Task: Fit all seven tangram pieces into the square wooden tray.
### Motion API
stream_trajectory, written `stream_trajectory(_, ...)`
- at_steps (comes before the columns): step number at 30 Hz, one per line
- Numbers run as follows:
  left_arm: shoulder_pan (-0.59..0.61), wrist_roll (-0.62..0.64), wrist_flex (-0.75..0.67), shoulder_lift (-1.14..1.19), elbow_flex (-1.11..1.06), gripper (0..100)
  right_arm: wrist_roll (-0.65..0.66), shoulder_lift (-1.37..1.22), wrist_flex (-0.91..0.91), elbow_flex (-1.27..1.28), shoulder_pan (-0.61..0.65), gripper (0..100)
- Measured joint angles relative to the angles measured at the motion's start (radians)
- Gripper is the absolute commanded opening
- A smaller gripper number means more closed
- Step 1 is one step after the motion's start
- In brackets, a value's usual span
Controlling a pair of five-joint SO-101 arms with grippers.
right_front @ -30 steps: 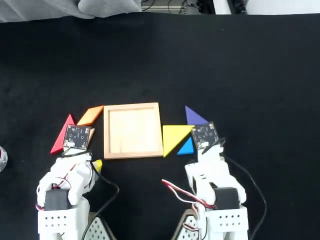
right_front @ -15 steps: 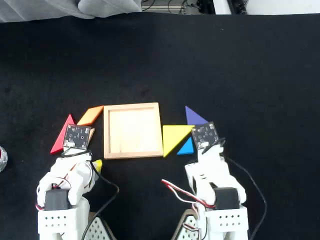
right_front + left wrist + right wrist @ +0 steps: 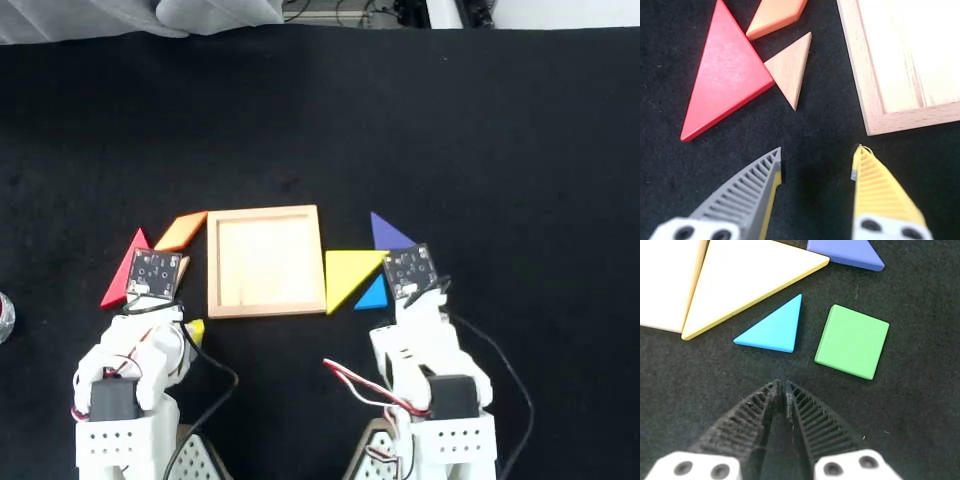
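Though apart, blue triangle [image 3: 771,330] near right pincer [image 3: 781,386]

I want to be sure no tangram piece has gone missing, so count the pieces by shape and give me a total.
Triangles: 5 (red, wood, yellow, blue, purple)
Squares: 1 (green)
Parallelograms: 1 (orange)
Total: 7, all outside the tray

Left hand [image 3: 815,165] spread, right hand [image 3: 781,386] closed.
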State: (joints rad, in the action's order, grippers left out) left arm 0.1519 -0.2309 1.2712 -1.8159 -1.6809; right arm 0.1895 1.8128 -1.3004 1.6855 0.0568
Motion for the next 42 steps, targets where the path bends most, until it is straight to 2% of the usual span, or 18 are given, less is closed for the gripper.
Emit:
stream_trajectory(10, 0.000, 0.000, -0.034, 0.000, 0.000, 23, 0.000, 0.000, 0.000, 0.000, 0.000, 1.2)
stream_trajectory(17, 0.129, 0.000, -0.118, -0.002, 0.129, 23, 0.000, 0.000, 0.000, 0.000, 0.000, 1.2)
stream_trajectory(21, 0.158, -0.005, -0.126, -0.002, 0.130, 23, 0.000, 0.000, 0.000, 0.000, 0.000, 1.2)
stream_trajectory(24, 0.187, -0.081, -0.149, -0.002, 0.127, 23, 0.000, 0.000, 0.000, 0.000, 0.000, 1.2)
stream_trajectory(27, 0.230, -0.230, -0.232, -0.002, 0.127, 23, 0.000, 0.000, 0.000, 0.000, 0.000, 1.2)
stream_trajectory(31, 0.288, -0.256, -0.324, -0.002, 0.127, 23, 0.000, 0.000, 0.000, 0.000, 0.000, 1.2)
stream_trajectory(36, 0.288, -0.330, -0.195, 0.006, 0.183, 23, 0.000, 0.000, 0.000, 0.000, 0.000, 1.2)
stream_trajectory(42, 0.264, -0.361, -0.015, 0.238, 0.460, 24, 0.000, 0.000, 0.000, 0.000, 0.000, 1.2)
